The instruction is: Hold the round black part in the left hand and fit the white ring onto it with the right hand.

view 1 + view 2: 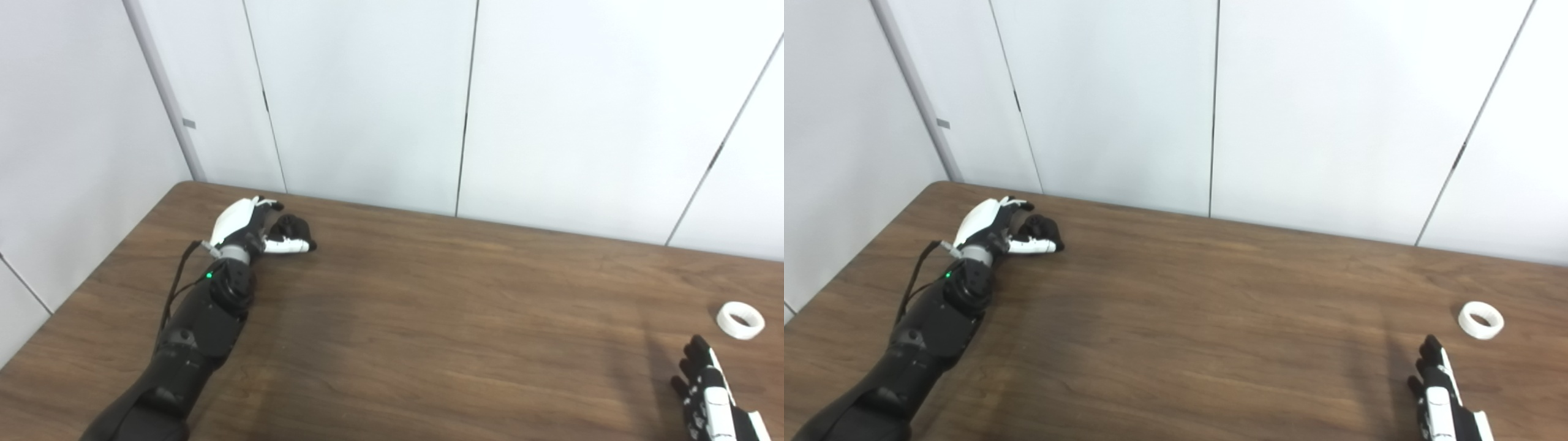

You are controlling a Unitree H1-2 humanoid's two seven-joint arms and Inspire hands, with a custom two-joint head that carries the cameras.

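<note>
While the wooden tabletop [429,318] is carrying everything, the left hand [257,229] is lying at its far left corner with its fingers open beside the round black part [293,228], which is sitting just past the thumb and touching it; the hand is not holding it yet. The right hand [1442,398] is showing only partly at the bottom edge, fingers stretching forward and holding nothing. The white ring [1481,320] is lying flat just ahead of those fingers and slightly to their right, apart from them.

The ring is looking like light, stiff plastic, probably smooth enough to skid, so pinching its wall between thumb and fingers seems the safest hold. The black part is looking small and rigid.

The right eye view is showing more bare wood beyond the ring; the left eye view is setting the ring closer to its edge.
</note>
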